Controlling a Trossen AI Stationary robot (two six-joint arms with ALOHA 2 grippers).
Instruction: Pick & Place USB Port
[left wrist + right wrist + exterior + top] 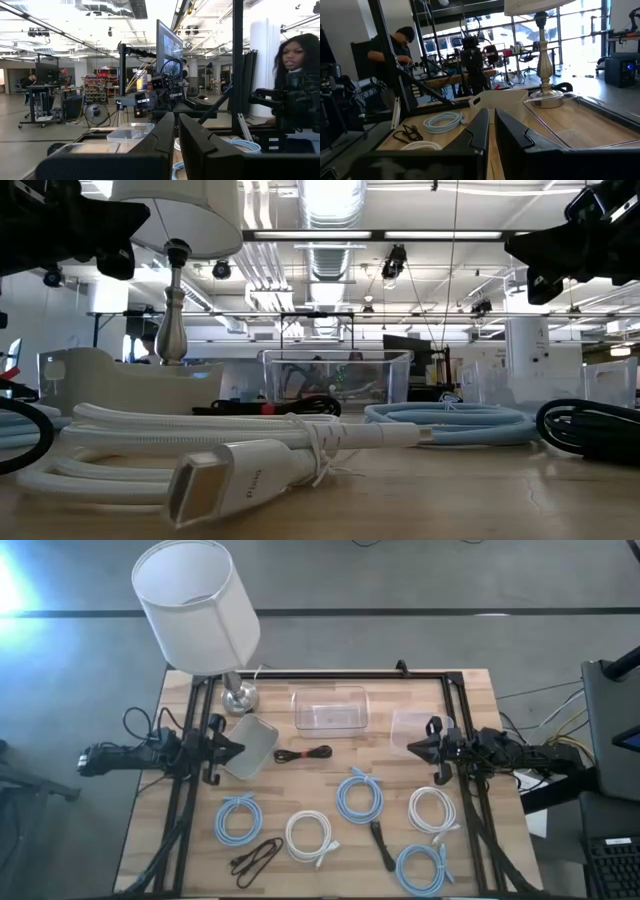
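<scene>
Wooden surface carries a lamp at 11 o'clock, a clear bin at 12, coiled cables toward 6. Left gripper at 9 and right gripper at 3 hover pressed together, empty. White USB cable lies nearest 6.

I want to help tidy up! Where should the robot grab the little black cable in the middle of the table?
Probably from straight above, pinching the tied middle of the black cable. It lies flat in a thin bundle, with bare table around it and the clear box apart behind it.
</scene>
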